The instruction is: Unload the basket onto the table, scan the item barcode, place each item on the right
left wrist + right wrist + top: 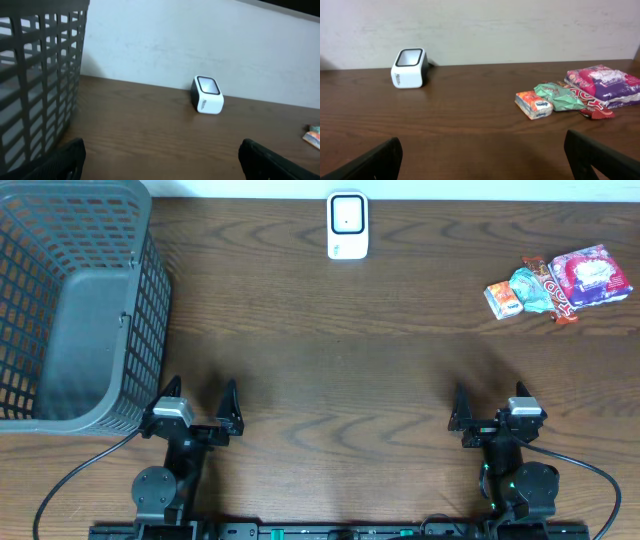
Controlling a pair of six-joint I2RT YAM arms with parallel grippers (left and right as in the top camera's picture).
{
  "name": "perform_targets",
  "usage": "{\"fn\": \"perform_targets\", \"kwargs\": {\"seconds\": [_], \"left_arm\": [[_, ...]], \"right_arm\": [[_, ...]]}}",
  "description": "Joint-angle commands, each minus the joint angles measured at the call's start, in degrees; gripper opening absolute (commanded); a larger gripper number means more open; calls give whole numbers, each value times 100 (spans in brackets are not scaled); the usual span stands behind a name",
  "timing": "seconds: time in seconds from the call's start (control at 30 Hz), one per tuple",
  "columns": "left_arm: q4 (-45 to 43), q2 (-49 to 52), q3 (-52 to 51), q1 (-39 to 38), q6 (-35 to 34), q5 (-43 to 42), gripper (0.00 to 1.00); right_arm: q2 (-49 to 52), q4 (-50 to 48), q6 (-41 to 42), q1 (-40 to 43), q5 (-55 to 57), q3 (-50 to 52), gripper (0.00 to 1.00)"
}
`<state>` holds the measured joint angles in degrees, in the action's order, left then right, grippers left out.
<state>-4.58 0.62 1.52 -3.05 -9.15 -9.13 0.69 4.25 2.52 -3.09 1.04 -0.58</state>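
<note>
Both of my arms sit low at the near edge of the dark wood-grain table (330, 350), one on each side. I take this for a neutral ready pose from which either can reach forward. The left gripper (200, 395) has its jaws spread about as wide as they go, with nothing between them. The right gripper (489, 398) is the same, wide apart and holding nothing. The single white box-shaped barcode scanner (347, 225) stands alone at the far edge, roughly midway between the two arms. Its dark window is tilted upward and toward my side, presumably so either arm can present a package to it. The goods to be scanned lie bunched at the far right, well apart from the scanner and on the right arm's side, so I judge that arm the natural one to fetch. I count four of them. There is a small orange packet (503, 299) and a crumpled teal-green wrapper (528, 286) touching it. A red-brown bar wrapper (563, 309) is partly tucked under its neighbours, and a pink-and-purple pouch (592, 275) lies furthest right. I cannot tell which one is meant, and no barcode is legible from any view. One grey plastic lattice basket (150, 330) fills the far left corner beside the left arm. It is likely the drop-off for scanned goods, and its floor looks bare.
</note>
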Motion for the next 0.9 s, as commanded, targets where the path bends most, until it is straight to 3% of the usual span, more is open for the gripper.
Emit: {"fn": "perform_targets", "kwargs": {"seconds": [0.0, 0.13, 0.3, 0.87], "left_arm": [[-31, -55, -131, 31, 35, -72, 98], [48, -55, -129, 83, 35, -74, 98], [769, -55, -131, 214, 35, -74, 98], [820, -55, -129, 219, 608, 103, 98]], "right_arm": [[-37, -2, -46, -33, -9, 26, 99], [-37, 0, -46, -33, -9, 26, 99], [-37, 0, -44, -33, -9, 26, 99], [-35, 0, -44, -33, -9, 26, 99]]}}
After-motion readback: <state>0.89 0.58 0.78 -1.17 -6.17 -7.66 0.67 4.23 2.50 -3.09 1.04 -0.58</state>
